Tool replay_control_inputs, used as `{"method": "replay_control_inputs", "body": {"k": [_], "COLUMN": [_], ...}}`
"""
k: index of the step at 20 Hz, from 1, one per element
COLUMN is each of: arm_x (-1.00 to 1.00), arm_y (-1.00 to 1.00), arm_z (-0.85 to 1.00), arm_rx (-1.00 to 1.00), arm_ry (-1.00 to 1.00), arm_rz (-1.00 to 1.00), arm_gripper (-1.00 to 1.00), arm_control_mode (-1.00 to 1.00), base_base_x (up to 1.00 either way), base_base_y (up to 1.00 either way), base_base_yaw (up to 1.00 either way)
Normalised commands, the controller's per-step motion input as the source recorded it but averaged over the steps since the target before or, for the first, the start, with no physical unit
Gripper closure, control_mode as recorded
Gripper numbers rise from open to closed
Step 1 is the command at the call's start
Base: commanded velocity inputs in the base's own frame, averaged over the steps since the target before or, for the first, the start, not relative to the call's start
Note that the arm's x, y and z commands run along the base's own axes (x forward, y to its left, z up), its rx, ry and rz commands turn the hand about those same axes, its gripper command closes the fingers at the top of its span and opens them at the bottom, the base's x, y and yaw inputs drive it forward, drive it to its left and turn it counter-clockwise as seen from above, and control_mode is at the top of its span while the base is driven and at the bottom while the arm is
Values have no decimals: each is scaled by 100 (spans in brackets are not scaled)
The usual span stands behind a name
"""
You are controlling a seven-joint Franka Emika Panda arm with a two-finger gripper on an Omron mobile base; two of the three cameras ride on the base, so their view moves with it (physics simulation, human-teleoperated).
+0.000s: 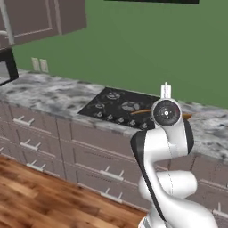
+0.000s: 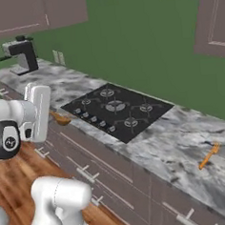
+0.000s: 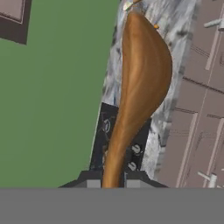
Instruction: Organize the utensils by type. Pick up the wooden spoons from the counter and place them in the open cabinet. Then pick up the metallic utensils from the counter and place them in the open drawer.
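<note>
The two-finger gripper (image 3: 113, 178), at the hand view's bottom centre, is clamped on the handle of the all orange-brown wooden spoon (image 3: 140, 83), which is lifted clear of the grey-and-white marbled stone counter (image 2: 174, 148). The carry to the cabinet probably calls for a firm grip and a slow swing, with the bowl kept clear of the door frames.

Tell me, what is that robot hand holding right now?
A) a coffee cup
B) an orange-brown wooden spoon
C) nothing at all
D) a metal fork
B: in the hand view the gripper is closed on the handle of an orange-brown wooden spoon, whose bowl sticks out ahead.
</note>
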Motion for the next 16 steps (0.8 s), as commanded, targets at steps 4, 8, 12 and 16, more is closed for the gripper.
{"method": "replay_control_inputs", "body": {"k": [4, 8, 12, 16], "arm_x": [0, 0, 0, 0], "arm_y": [0, 0, 0, 0], "arm_z": [0, 0, 0, 0], "arm_rx": [0, 0, 0, 0], "arm_ry": [0, 0, 0, 0], "arm_rz": [0, 0, 0, 0], "arm_gripper": [100, 100, 100, 100], "arm_control_mode": [100, 100, 100, 100], "base_base_x": [10, 11, 22, 41], "base_base_y": [100, 100, 99, 84], "base_base_yaw": [-7, -8, -7, 0]}}
